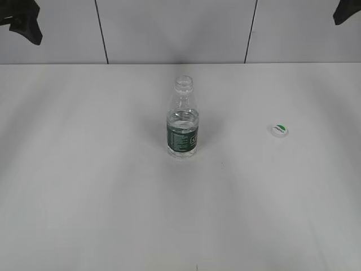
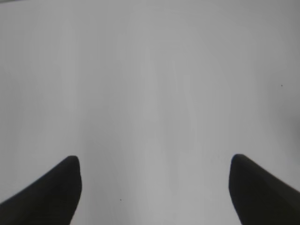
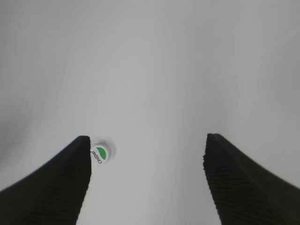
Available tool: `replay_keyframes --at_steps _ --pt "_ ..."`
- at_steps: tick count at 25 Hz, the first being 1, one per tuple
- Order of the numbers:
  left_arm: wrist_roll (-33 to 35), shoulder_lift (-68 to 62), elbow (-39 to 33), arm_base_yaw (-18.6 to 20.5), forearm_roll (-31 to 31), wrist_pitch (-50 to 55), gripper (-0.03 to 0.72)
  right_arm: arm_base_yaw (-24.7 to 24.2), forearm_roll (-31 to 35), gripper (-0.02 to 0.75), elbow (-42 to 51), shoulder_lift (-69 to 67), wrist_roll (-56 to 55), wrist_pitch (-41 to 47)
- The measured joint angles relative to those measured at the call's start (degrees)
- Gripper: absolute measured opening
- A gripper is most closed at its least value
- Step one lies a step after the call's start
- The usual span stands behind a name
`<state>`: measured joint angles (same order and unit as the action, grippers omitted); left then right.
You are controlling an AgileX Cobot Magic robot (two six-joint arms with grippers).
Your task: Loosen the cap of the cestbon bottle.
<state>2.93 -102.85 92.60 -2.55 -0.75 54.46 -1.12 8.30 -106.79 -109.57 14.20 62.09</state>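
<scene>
The cestbon bottle (image 1: 183, 121) stands upright in the middle of the white table, clear plastic with a dark green label, its neck bare and uncapped. The cap (image 1: 279, 130), white with a green half-circle, lies flat on the table to the bottle's right. In the right wrist view the cap (image 3: 100, 153) shows far below, just beside the left finger of my right gripper (image 3: 146, 140), which hangs open and empty. My left gripper (image 2: 153, 160) is open too, with only bare table between its fingers. Both arms sit high at the exterior view's top corners, far from the bottle.
The white table (image 1: 84, 186) reaches back to a grey panelled wall (image 1: 169, 28). Dark arm parts show at the top left corner (image 1: 22, 20) and top right corner (image 1: 347, 11).
</scene>
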Motion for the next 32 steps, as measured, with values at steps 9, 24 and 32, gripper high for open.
replay_keyframes --at_steps 9,24,32 --pt "0.3 0.0 0.0 -0.3 -4.1 14.7 0.580 0.0 -6.3 0.569 0.0 0.1 0.8 7.4" --pt "0.3 15.0 -12.8 -0.3 -3.1 15.4 0.549 0.0 -6.3 0.569 22.3 23.1 0.2 7.7" --pt "0.3 28.5 -26.1 -0.3 -3.1 15.6 0.534 0.0 -6.3 0.569 32.6 38.1 -0.5 7.8"
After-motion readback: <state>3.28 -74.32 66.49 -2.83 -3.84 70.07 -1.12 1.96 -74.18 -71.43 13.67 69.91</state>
